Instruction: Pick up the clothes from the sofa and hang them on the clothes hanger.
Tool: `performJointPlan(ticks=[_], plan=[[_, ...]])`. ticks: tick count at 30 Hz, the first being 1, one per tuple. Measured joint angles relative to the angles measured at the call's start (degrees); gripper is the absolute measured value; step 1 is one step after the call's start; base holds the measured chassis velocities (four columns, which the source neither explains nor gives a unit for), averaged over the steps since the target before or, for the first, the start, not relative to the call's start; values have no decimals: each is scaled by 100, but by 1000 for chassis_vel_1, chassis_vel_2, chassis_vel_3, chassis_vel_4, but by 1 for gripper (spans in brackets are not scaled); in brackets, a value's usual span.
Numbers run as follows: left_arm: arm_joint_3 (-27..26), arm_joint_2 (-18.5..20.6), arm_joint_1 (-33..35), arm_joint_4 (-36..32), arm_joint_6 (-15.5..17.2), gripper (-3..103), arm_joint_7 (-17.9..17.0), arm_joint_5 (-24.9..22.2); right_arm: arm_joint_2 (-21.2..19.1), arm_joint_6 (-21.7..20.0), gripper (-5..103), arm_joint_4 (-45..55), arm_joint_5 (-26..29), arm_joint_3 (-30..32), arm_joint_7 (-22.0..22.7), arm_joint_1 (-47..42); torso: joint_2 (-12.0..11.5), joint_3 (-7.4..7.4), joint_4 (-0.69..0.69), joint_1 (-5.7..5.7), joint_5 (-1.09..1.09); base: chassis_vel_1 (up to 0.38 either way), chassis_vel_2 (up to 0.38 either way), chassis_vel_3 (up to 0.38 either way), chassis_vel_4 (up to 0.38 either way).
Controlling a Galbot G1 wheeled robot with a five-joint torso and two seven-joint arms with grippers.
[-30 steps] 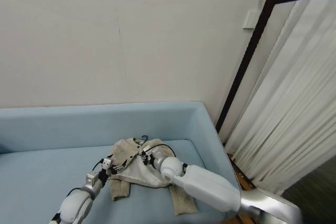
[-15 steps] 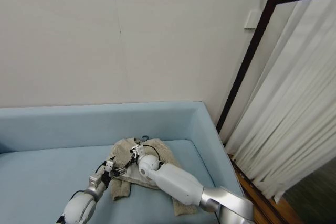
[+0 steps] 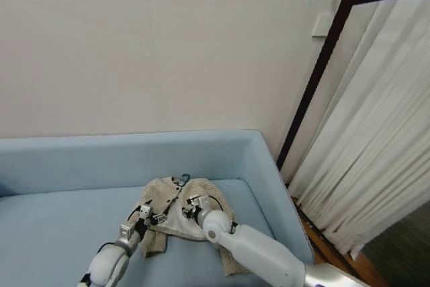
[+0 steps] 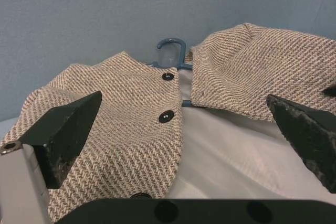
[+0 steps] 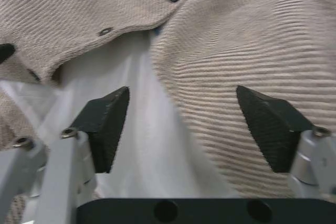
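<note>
My left jaws and right jaws gape open over the cardigan at the sofa's right end, so I judge gripping, lifting and hanging on the rack all undone.

Beige knit cardigan — on blue hanger — flat on sofa.

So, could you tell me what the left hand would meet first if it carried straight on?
Probably the knitted cardigan, near its buttons. The open left hand points straight at it, though depth is unclear.
</note>
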Motion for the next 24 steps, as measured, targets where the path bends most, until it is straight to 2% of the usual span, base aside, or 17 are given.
performJointPlan(ticks=[1,2,4,6,7,9,11,14,15,17,18,19,20,24], plan=[[6,1,-3,0,1,100,-3,0,-93,-2,69,70,-16,58,-22,-35,0,0,-1,0,-1,0,0,0,0],[24,2,-10,0,2,100,-4,0,-334,-31,80,272,-20,223,-78,-130,0,0,-3,0,-2,0,0,0,0],[27,2,-11,0,3,100,-4,0,-458,-70,80,394,15,330,-91,-185,0,0,-2,0,-1,0,0,0,0],[29,-1,-10,4,4,100,-4,0,-829,-287,91,778,176,684,-118,-410,0,0,-2,0,-1,0,0,0,0],[29,-1,-10,4,4,100,-4,0,-829,-287,91,778,176,684,-118,-410,0,0,-2,0,-1,0,0,0,0],[27,-13,12,25,1,100,-2,-2,-1174,-493,99,1070,120,986,-287,-717,0,0,-2,0,-1,0,0,0,0],[23,-19,20,34,-4,100,-1,-4,-1316,-570,99,1167,9,1093,-424,-863,0,0,-1,0,-1,0,0,0,0],[-49,-33,35,54,-27,100,5,-44,-2010,-892,100,1484,-1049,1541,-1605,-1629,0,0,-4,0,-2,0,0,0,0],[-49,-33,35,54,-27,100,5,-44,-2010,-892,100,1484,-1049,1541,-1605,-1629,0,0,-4,0,-2,0,0,0,0],[-106,-40,38,55,-28,100,9,-96,-2197,-837,100,1491,-1822,1696,-2436,-1939,1,-1,-4,0,-2,0,0,0,0],[-112,-40,41,54,-28,100,12,-104,-2204,-810,100,1477,-1893,1709,-2510,-1964,0,-1,-4,0,-2,0,0,0,0],[-129,-35,60,54,-28,100,17,-119,-2196,-622,100,1353,-2236,1741,-2726,-2047,1,-1,-2,0,-2,0,0,0,0],[-129,-35,60,54,-28,100,17,-119,-2196,-622,100,1353,-2236,1741,-2726,-2047,1,-1,-2,0,-2,0,0,0,0],[-138,-2,117,14,-53,100,33,-133,-2040,-185,100,891,-2947,1685,-2861,-2029,0,0,1,0,-2,0,0,0,0]])
